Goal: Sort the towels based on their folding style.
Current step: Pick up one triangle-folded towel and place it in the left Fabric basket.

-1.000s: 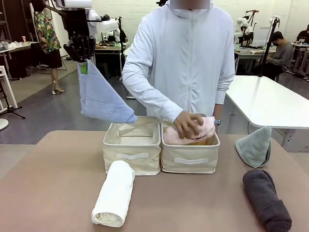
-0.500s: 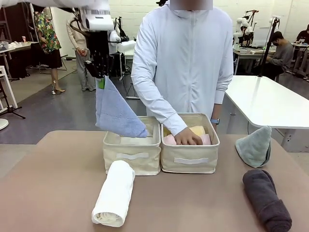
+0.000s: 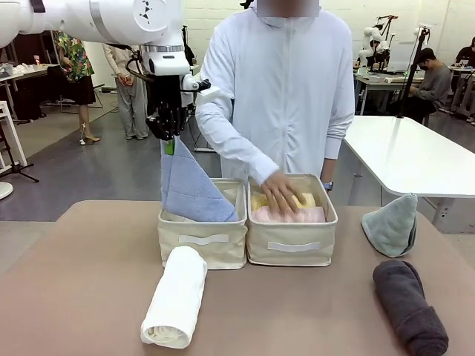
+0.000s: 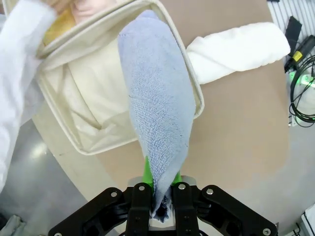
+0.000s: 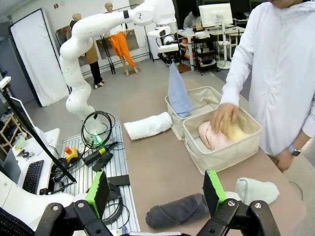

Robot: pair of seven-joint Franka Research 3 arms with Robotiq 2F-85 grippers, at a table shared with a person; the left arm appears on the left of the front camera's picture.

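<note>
Terry items nearest: white roll is lying unmoved at near edge of table, left of centre. Dk grey roll is lying likewise at near right, w/ grey-green cone standing just behind it. Right gripper is hovering high on robot's right, jaws wide, nothing btwn them.

Mid-table: left basket and right basket are sitting side by side, touching. Lt blue cone has been shifting in from the left basket's left edge over the last sec. It is now hanging w/ its wide lower end inside the left basket's rim; cannot tell if it is touching the floor. Person's hand is resting on pink roll and yellow roll in the right basket, having shifted slightly.

Judgement: cones are going left, rolls right. This cone is needing only lowering & release; three towels are waiting on table.

Left gripper is pointing straight down over the left basket, jaws pinched narrow on the cone's pointed top. Arm is reaching in from upper left, wrist vertical.
</note>
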